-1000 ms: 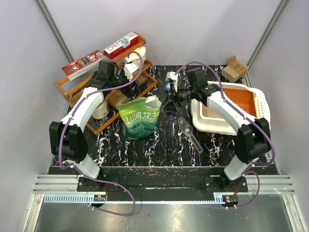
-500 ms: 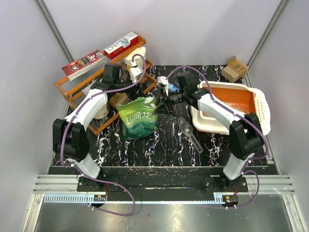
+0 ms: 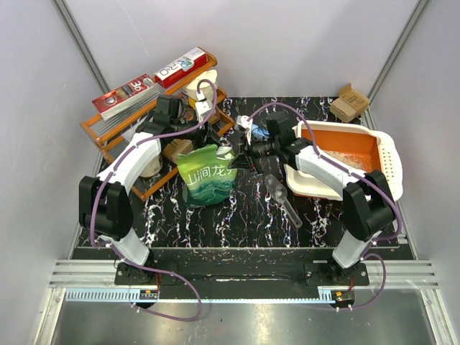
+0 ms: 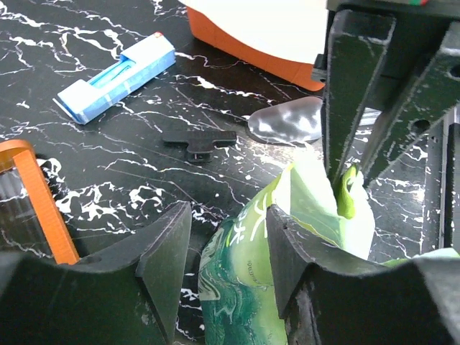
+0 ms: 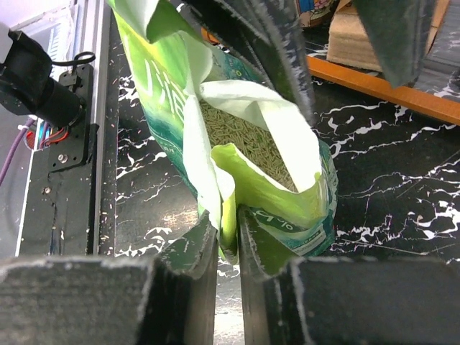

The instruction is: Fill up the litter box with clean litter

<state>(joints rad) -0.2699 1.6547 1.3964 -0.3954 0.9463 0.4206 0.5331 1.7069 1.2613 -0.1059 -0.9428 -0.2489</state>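
Observation:
The litter box, white-rimmed and orange inside, sits at the right with pale clean litter on its floor. A glossy green pouch stands upright at centre, its mouth open. In the right wrist view, granules show inside the pouch. My right gripper is shut on the pouch's near rim, also seen from above. My left gripper is open and straddles the pouch's opposite top edge. One of its fingers touches the foil; the other stands apart from it. From above it sits at the pouch's back left.
A clear plastic scoop lies between the pouch and the litter box. A blue-and-white box and a black clip lie behind the pouch. An orange wire rack with boxes stands at the back left. A small cardboard box sits back right.
My right gripper moved left from the litter box side to the pouch's mouth and closed on its rim. My left gripper moved across toward the pouch's top and narrowed.

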